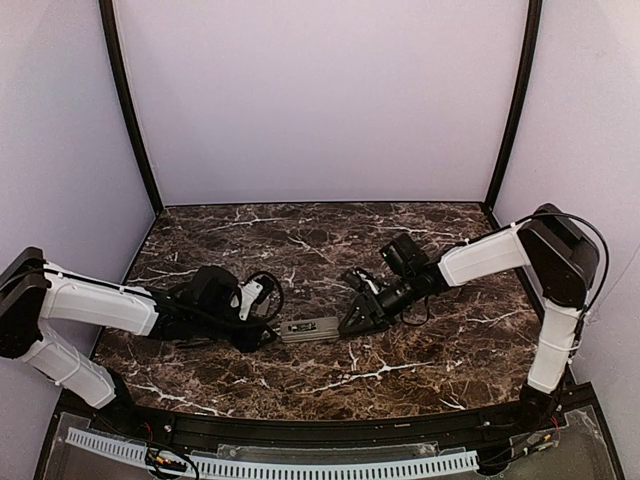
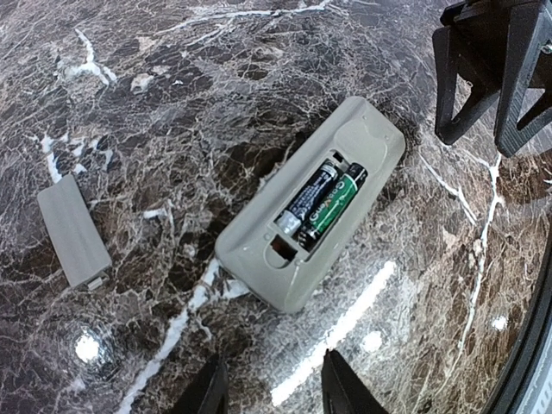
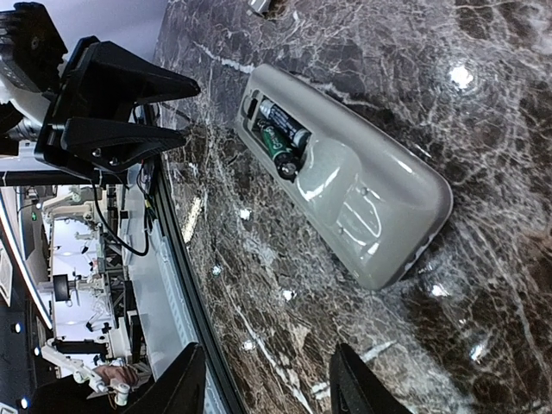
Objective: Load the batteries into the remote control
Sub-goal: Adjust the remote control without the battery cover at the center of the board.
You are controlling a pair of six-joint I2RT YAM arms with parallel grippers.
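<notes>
The remote control [image 2: 306, 220] lies face down on the marble table, grey back up and battery bay uncovered. Two batteries [image 2: 326, 200] lie side by side in the bay, one dark, one green. In the right wrist view the remote control [image 3: 362, 185] shows the same batteries [image 3: 280, 140] near its far end. My left gripper [image 2: 272, 390] is open just short of the remote's bay end, with nothing between its fingers. My right gripper [image 3: 269, 381] is open beyond the opposite end, also holding nothing. From above, the remote control [image 1: 310, 328] lies between the left gripper [image 1: 263, 335] and the right gripper [image 1: 350, 322].
The grey battery cover [image 2: 74, 229] lies loose on the table to the left of the remote. The black table rim [image 3: 185, 259] runs close beside the remote in the right wrist view. Pale walls enclose the table on three sides.
</notes>
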